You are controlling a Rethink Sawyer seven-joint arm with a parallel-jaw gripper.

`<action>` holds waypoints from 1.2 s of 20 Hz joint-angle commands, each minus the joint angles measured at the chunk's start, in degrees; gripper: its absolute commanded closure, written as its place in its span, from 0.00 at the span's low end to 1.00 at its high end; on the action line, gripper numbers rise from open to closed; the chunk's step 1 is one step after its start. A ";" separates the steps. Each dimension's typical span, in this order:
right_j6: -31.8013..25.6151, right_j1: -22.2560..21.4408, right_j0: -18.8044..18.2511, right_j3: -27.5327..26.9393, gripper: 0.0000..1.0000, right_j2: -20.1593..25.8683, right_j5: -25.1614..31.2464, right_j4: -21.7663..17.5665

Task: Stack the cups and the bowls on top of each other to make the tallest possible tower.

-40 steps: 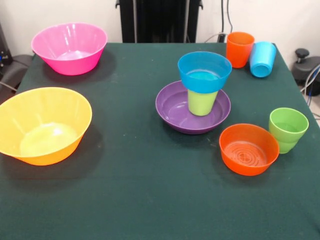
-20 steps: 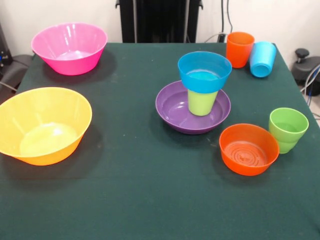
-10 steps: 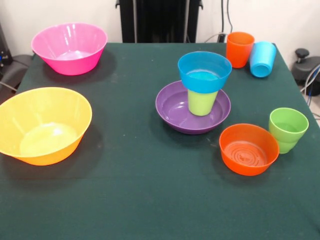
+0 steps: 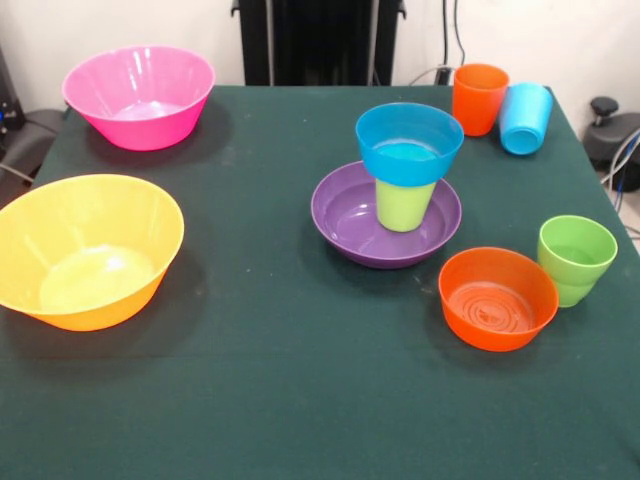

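Right now my pincer is out of sight, so I cannot tell its state. On the bench (image 4: 300, 400), the tower (image 4: 400, 190) stands: purple bowl (image 4: 345, 220), lime-yellow cup (image 4: 404, 205), blue bowl (image 4: 409, 145) on top.

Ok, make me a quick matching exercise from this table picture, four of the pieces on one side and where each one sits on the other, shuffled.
Things:
1. small blue bowl
2. lime-yellow cup
3. light blue cup
4. green cup

Places:
A. beside the small orange bowl
B. standing in the wide purple bowl
C. next to the orange cup
D. top of the tower

Pairs: 1-D, 2-B, 3-C, 4-A
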 commanded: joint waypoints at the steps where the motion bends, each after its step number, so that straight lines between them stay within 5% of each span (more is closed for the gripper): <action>1: -10.17 6.56 0.76 3.87 1.00 9.95 3.02 -3.30; 11: -10.39 10.17 0.91 5.21 1.00 9.91 5.04 -4.84; 24: -11.08 8.68 1.13 5.88 1.00 10.91 8.36 -1.77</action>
